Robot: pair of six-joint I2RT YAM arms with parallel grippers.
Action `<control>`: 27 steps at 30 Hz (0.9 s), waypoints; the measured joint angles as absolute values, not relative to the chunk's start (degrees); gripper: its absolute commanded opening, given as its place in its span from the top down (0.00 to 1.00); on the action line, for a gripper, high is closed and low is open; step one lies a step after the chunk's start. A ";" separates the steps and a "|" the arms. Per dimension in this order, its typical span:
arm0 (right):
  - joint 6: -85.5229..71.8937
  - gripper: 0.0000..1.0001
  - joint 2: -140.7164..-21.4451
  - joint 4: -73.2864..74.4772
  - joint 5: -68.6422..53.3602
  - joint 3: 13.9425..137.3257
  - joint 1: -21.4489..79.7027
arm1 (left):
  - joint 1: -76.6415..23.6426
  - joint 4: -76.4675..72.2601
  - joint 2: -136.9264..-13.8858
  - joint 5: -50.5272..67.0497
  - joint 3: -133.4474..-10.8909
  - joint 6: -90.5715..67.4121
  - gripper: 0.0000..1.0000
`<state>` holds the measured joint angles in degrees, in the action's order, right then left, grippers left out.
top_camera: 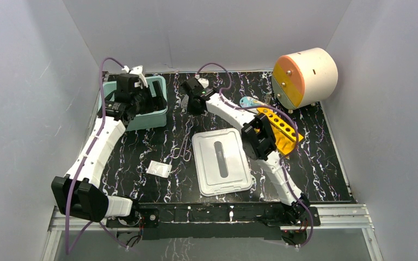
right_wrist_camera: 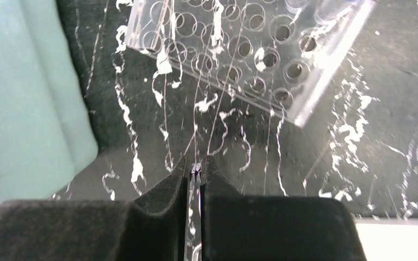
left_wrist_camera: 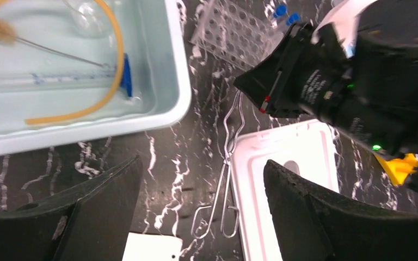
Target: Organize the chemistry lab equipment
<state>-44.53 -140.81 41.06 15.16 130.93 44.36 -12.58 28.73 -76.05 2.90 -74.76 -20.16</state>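
The right fingers (right_wrist_camera: 166, 190) are pinched shut on the far end of the tongs (left_wrist_camera: 227, 160). The tongs are thin, shiny bent wire. Their long way runs back along the counter (left_wrist_camera: 185, 163), beside the flat white lid (left_wrist_camera: 294, 163). The smooth pale green bin (left_wrist_camera: 163, 81) is just to the left of that grip. The left fingers (left_wrist_camera: 98, 206) are wide open above, holding nothing.

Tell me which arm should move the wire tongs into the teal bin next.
Probably left, taking them over from the right. The right gripper is shut on the tip of the wire tongs, close beside the teal bin. The left gripper hangs open and empty over the table.
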 measured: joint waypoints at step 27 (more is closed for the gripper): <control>-46.28 1.00 -114.72 22.55 3.51 97.54 41.56 | -17.26 11.09 -83.18 36.99 -54.13 -35.20 0.43</control>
